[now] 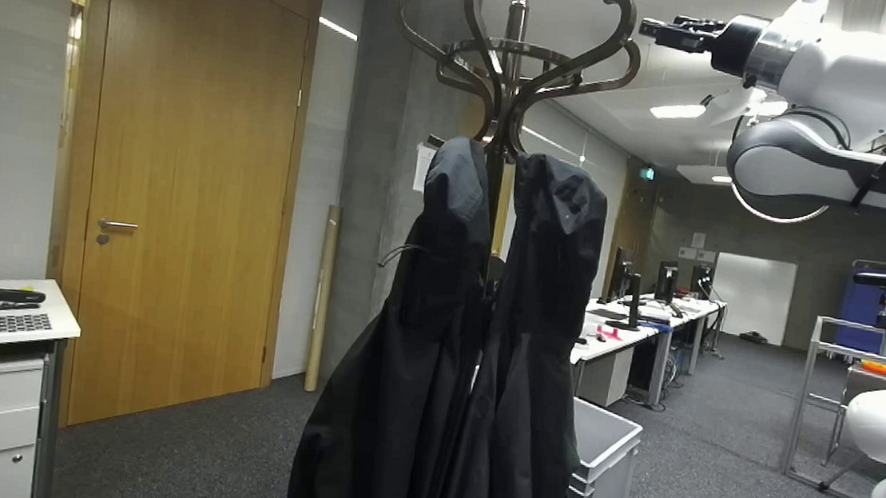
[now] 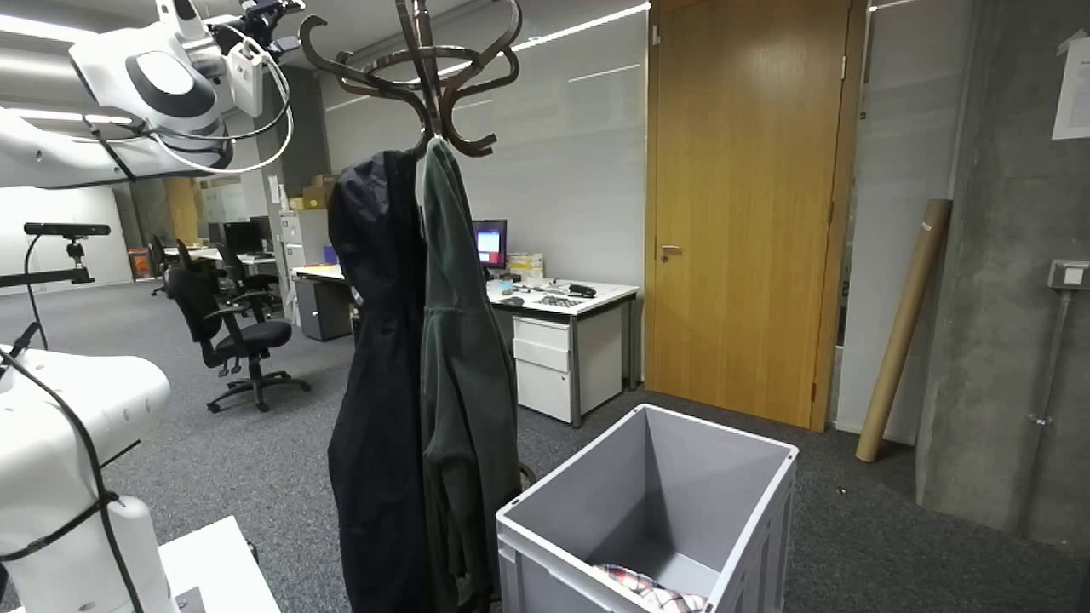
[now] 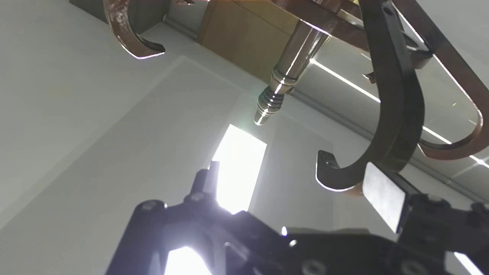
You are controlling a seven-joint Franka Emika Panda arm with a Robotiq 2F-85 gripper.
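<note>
- your gripper (image 3: 292, 179) is raised beside the top of the coat rack (image 1: 518, 15), its jaws spread wide and grasping nothing
- in the wrist view you see the curled end of a dark hook (image 3: 401, 122) in line with the gap, partly covered by the pale pad (image 3: 384, 196) of a finger; you cannot tell whether they touch
- the knobbed post top (image 3: 269, 101) of the rack shows farther off, between the curved arms
- in both exterior views the rack stands upright just past your gripper's tips, close to them
- below its hooks hang a blue-black coat (image 2: 375, 340) and, beside it, a dark green garment (image 2: 464, 358), both well below your gripper
- a grey crate (image 2: 715, 468) stands on the floor near the clothes, with a plaid cloth (image 2: 647, 587) inside
- behind are a shut wooden door (image 2: 741, 213), a leaning cardboard tube (image 2: 903, 332) and a white desk (image 2: 609, 294)
</note>
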